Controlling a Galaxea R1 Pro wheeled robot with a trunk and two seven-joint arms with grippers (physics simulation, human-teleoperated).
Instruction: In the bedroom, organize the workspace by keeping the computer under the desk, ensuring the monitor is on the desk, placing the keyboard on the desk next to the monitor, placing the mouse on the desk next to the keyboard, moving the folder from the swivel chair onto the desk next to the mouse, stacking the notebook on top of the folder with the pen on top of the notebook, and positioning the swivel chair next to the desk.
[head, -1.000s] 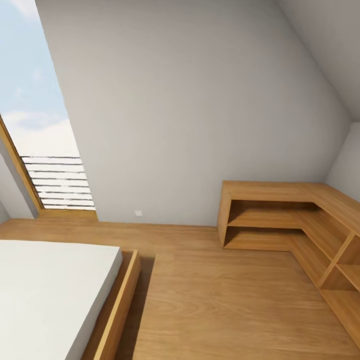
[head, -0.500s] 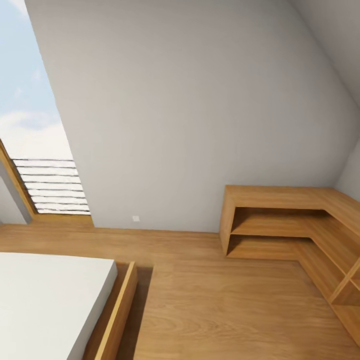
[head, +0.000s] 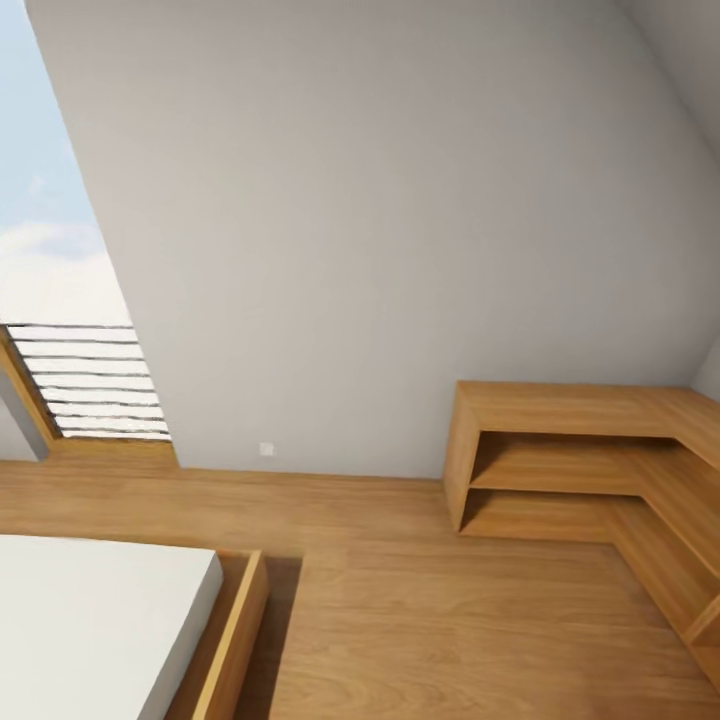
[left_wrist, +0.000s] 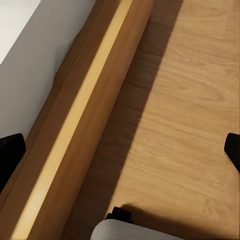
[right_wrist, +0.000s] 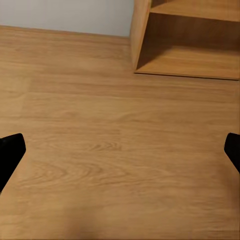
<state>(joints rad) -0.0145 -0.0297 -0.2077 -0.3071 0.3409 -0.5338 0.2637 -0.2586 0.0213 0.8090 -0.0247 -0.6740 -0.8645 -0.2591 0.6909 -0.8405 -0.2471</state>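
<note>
Facing a plain grey wall (head: 380, 230), the head view takes in a bedroom corner with a wooden floor (head: 450, 630). A low wooden shelf unit (head: 560, 455) stands against the wall at the right and turns along the side wall — its open compartments hold nothing visible. At the lower left lies a bed (head: 100, 625) with a white mattress inside a wooden frame. A slanted window (head: 60, 300) with horizontal slats fills the upper left. A small white socket (head: 266, 449) sits low on the wall. None of the task's things — desk, monitor, keyboard, folder, chair — can be located.

Left wrist view: the left gripper (left_wrist: 120, 150) hangs above the floor beside the bed frame (left_wrist: 75, 130); its dark fingertips (left_wrist: 10, 155) stand wide apart, holding nothing.

Right wrist view: the right gripper (right_wrist: 120, 150) hangs over bare floor near the shelf unit's end (right_wrist: 190, 40); its fingertips (right_wrist: 10, 152) are likewise spread wide, with nothing between them.
</note>
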